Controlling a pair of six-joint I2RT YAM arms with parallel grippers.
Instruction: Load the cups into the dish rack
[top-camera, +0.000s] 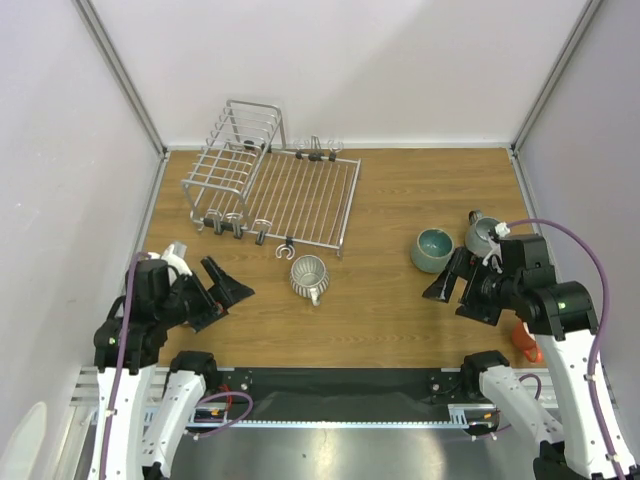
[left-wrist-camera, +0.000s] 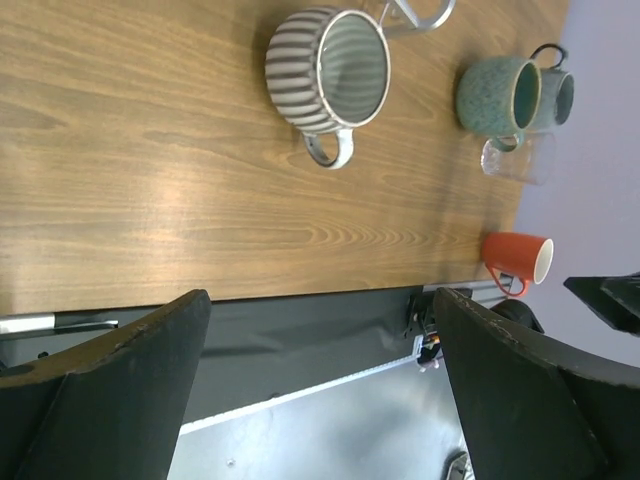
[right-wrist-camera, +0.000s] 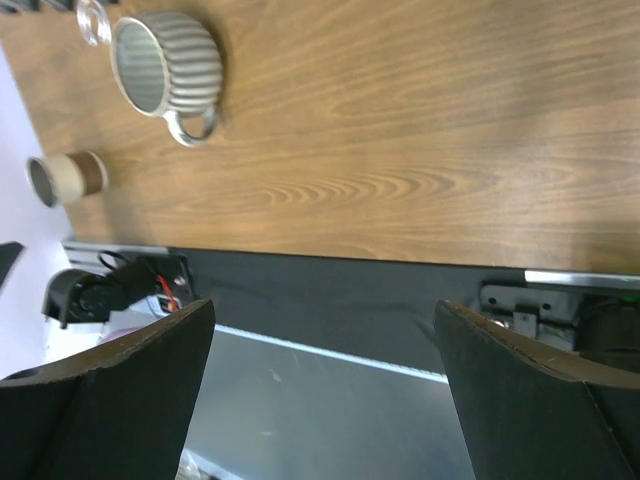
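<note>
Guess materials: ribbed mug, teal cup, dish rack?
Ribbed mug: likely glazed ceramic, going by the glossy grey-white ridges and thick rim.
Teal cup: probably stoneware, with a speckled, semi-matt glaze.
Dish rack: metal wire with a bright silvery finish. It could be chrome-plated or stainless; can't tell which.

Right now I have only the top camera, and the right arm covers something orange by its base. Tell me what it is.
Observer: The left wrist view shows an orange-red mug, white inside and with a handle. It stands by the near edge of the table.
Operator: Check around the teal cup too.
Observer: A clear glass stands close beside the teal cup and the grey mug.
Operator: Now report the left arm's side.
Observer: The right wrist view shows a cream-and-brown cup standing near the table's left edge, well apart from the ribbed cup.
</note>
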